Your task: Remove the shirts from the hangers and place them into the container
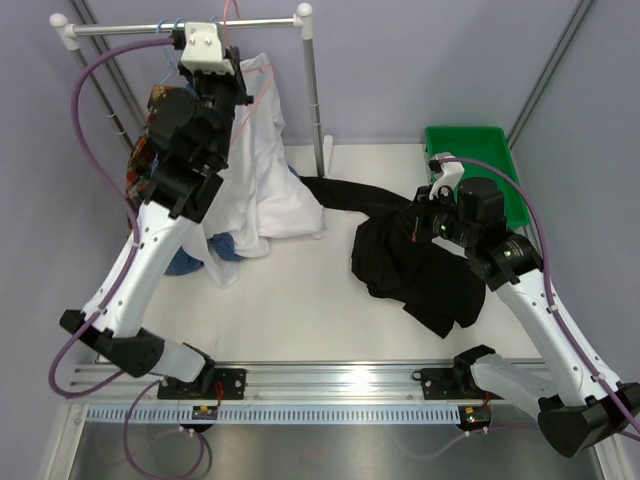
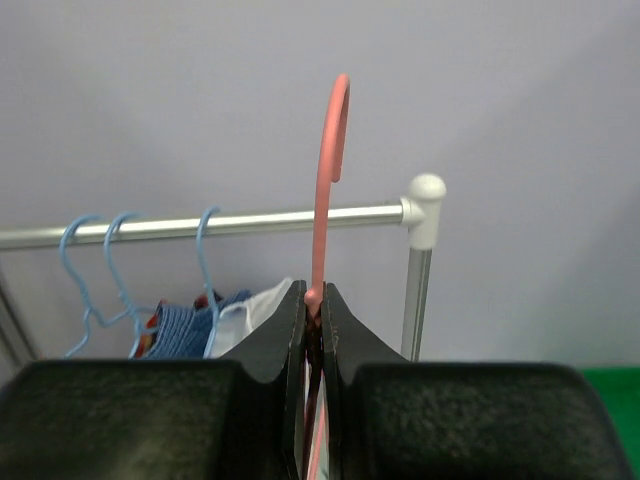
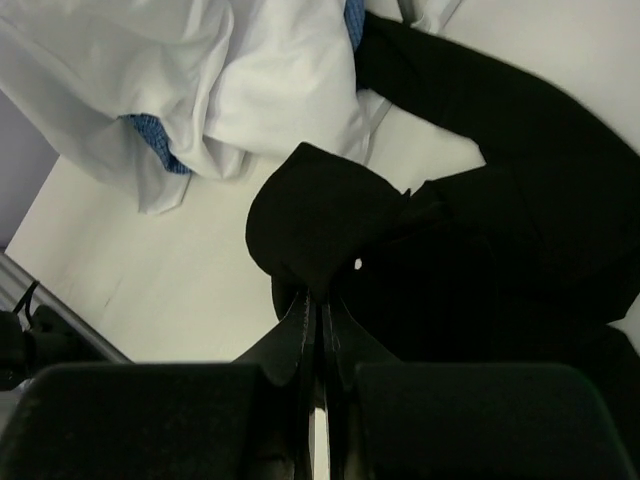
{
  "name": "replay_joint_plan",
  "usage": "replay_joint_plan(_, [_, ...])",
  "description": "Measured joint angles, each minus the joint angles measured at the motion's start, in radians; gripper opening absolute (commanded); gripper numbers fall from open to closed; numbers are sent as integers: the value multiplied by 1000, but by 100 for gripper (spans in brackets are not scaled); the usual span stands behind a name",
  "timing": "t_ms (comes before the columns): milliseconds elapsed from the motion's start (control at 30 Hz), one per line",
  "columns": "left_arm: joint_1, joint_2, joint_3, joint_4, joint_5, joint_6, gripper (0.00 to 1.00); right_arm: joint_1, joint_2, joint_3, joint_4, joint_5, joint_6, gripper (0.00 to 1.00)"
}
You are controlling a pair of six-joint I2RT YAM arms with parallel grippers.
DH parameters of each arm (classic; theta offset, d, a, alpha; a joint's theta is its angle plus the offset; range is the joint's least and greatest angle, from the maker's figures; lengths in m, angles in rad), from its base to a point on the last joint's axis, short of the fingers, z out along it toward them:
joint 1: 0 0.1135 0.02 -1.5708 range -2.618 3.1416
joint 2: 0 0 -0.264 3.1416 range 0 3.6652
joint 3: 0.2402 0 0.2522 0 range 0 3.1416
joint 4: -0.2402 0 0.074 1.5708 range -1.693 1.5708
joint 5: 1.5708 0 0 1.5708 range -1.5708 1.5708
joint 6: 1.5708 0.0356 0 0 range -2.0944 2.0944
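Top external view: the left claw (image 1: 222,62) is raised at the rail (image 1: 190,27), and the right claw (image 1: 422,215) is low over the desk (image 1: 300,300).

Left wrist view: the left claw (image 2: 313,295) is pressed together on the neck of a pink hanger (image 2: 320,200). The hanger stands straight up from the fingertips, and its hook curls higher than the bar without wrapping it. Left of this claw, three light blue hangers (image 2: 205,250) hook over the bar. Below them, beside the left finger, bunch bits of the blue checked shirt (image 2: 180,325) and the red-brown plaid shirt (image 2: 207,300). From above, the white shirt (image 1: 265,170) drapes down beneath this claw, and its lower folds lie on the desk.

Right wrist view: the right claw (image 3: 318,295) is closed on a raised fold of the black shirt (image 3: 500,230), which peaks just ahead of the fingertips. The rest of that shirt lies crumpled on the desk around and beyond the claw. One sleeve stretches away toward the white shirt.

Just behind the right claw and to its right, the green container (image 1: 485,150) sits against the desk's far edge. None of the black shirt is inside it.
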Motion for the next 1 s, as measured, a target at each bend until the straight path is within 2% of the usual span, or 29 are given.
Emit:
replay_joint_plan(167, [51, 165, 149, 41, 58, -1, 0, 0, -21, -85, 22, -50, 32, 0])
replay_joint_plan(367, [102, 330, 236, 60, 87, -1, 0, 0, -36, -118, 39, -91, 48, 0])
replay_joint_plan(500, [129, 406, 243, 82, 96, -1, 0, 0, -42, -125, 42, -114, 58, 0])
replay_joint_plan(700, [166, 470, 253, 124, 111, -22, 0, 0, -46, -128, 43, -126, 58, 0])
replay_joint_plan(967, [190, 476, 209, 180, 119, -56, 0, 0, -50, -138, 42, -126, 58, 0])
replay_joint_plan(1000, [190, 476, 200, 182, 123, -60, 4, 0, -50, -138, 43, -126, 58, 0])
